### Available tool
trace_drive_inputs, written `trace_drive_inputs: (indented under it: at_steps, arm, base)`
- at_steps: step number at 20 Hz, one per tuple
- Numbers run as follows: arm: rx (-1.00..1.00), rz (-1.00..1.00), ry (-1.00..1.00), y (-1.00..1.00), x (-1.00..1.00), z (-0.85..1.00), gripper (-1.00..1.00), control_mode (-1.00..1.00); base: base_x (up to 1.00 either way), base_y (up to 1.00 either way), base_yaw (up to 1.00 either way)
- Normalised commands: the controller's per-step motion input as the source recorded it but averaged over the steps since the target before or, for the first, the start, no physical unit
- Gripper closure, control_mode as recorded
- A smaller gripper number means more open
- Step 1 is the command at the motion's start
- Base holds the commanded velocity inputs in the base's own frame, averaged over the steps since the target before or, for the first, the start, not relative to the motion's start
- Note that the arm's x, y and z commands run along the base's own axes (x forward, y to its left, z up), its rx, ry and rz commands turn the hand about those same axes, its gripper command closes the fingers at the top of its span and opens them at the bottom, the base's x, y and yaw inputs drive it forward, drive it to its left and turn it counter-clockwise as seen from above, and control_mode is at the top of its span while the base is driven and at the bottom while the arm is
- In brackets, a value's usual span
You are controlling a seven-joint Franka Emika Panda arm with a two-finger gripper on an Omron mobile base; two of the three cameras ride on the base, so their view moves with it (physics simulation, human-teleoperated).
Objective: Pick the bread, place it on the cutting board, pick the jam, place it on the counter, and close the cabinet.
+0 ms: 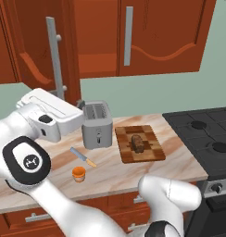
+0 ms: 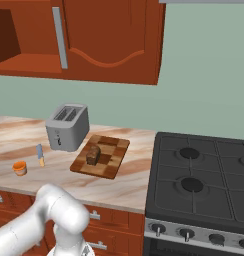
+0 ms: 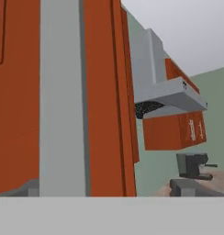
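Observation:
The bread (image 1: 138, 142) (image 2: 93, 155) lies on the checkered cutting board (image 1: 149, 150) (image 2: 111, 165), right of the toaster. The orange jam (image 1: 78, 173) (image 2: 19, 167) stands on the marbled counter (image 1: 115, 173) (image 2: 24, 137) near its front edge. The cabinet (image 1: 161, 37) (image 2: 109, 40) has its left door (image 1: 36, 51) swung out and its right door shut. My gripper (image 1: 79, 104) (image 3: 109, 187) is open just below that open door's grey bar handle (image 1: 52, 55) (image 3: 63, 92). In the hand view the bar rises close ahead between the two fingertips (image 3: 192, 186), with nothing held.
A grey toaster (image 1: 97, 125) (image 2: 68, 126) stands left of the board, an orange-handled knife (image 1: 82, 156) (image 2: 40, 155) in front of it. A black stove (image 1: 212, 139) (image 2: 204, 185) bounds the counter on the right. A range hood (image 3: 164, 92) and coffee machine (image 3: 192, 165) lie beyond the door.

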Motion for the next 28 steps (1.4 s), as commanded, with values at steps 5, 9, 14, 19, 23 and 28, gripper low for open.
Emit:
trace_drive_inputs:
  at_steps: [5, 9, 14, 19, 23, 28]
  arm:
    - [0.0, 0.1, 0.0, -0.23, 0.24, -0.08, -1.0, -1.0]
    - [0.0, 0.08, -0.01, -0.22, 0.28, -0.07, -1.0, -1.0]
    - [0.0, 0.04, -0.03, -0.19, 0.39, -0.05, -1.0, -1.0]
    - [0.0, 0.0, -0.05, -0.2, 0.47, 0.0, -1.0, -1.0]
    - [0.0, 0.0, -0.06, -0.24, 0.48, 0.0, -1.0, -1.0]
    - [0.0, 0.0, -0.06, -0.26, 0.47, 0.0, -1.0, -1.0]
  base:
    - [0.0, 0.0, 0.0]
    - [0.0, 0.0, 0.0]
    - [0.0, 0.0, 0.0]
    - [0.0, 0.0, 0.0]
    - [0.0, 0.0, 0.0]
    - [0.0, 0.0, 0.0]
